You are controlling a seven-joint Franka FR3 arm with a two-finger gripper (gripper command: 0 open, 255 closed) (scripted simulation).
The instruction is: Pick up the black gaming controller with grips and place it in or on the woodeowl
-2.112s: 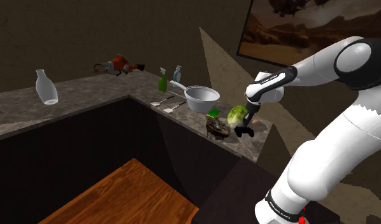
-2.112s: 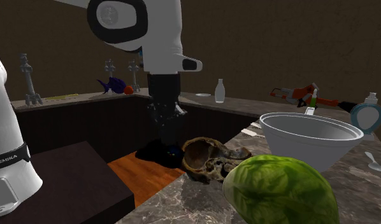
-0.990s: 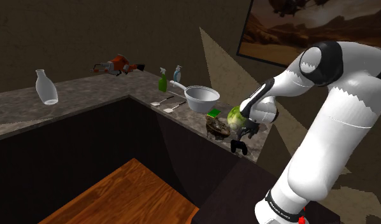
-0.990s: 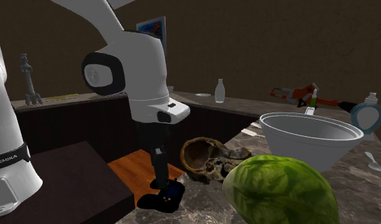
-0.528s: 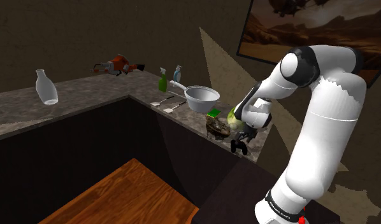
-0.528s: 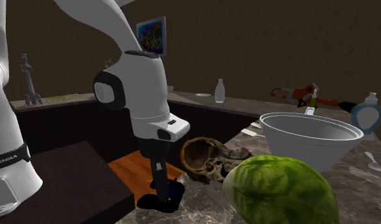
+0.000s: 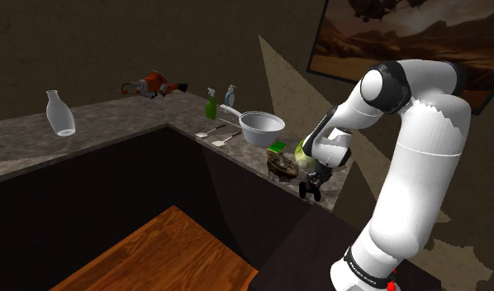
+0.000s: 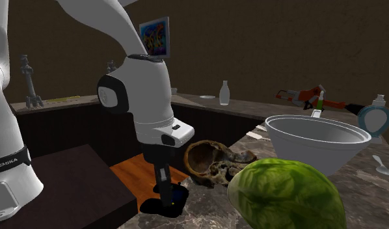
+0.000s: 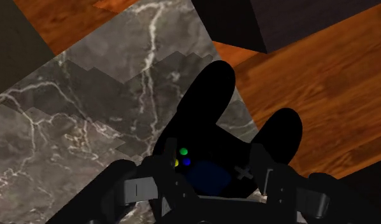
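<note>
The black gaming controller lies on the marble counter close to its front corner, its two grips pointing out over the edge. In the wrist view the controller shows small green, yellow and blue buttons. My gripper is lowered straight onto it, with the controller's body inside the jaws. In the second exterior view the gripper stands upright on the controller. The brown wooden bowl sits on the counter just beyond, holding dark clutter.
A green lettuce rests beside the bowl. A white pot, spray bottles and utensils stand farther along the counter, a glass bottle on the far section. A wooden floor lies below the edge.
Over the last second the arm stayed nearly still, with the gripper already down on the controller. The controller was held up in the gripper earlier and is now down on the counter.
</note>
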